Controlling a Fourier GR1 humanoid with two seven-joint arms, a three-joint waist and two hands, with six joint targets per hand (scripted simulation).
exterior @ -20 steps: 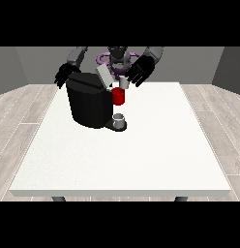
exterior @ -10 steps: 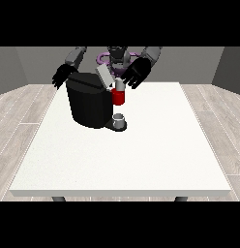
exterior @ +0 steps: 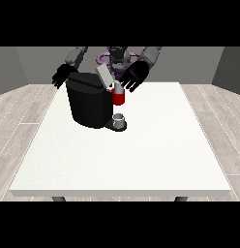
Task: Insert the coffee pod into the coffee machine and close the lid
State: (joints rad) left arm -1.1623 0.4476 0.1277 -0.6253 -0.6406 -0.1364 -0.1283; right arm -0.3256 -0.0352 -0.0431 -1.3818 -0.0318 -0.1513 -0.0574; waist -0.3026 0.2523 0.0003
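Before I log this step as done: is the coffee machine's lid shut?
No: the grey lid stands tilted up above the black coffee machine.

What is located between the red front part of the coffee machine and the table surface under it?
In the front view, a small grey cup stands there, below the red part, on the machine's base.

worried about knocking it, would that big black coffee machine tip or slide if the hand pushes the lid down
The big black coffee machine looks squat with a broad base on the white table, so tipping seems unlikely. Its bulk suggests it is probably heavy enough not to slide. The raised grey lid is slim and would probably swing down easily.
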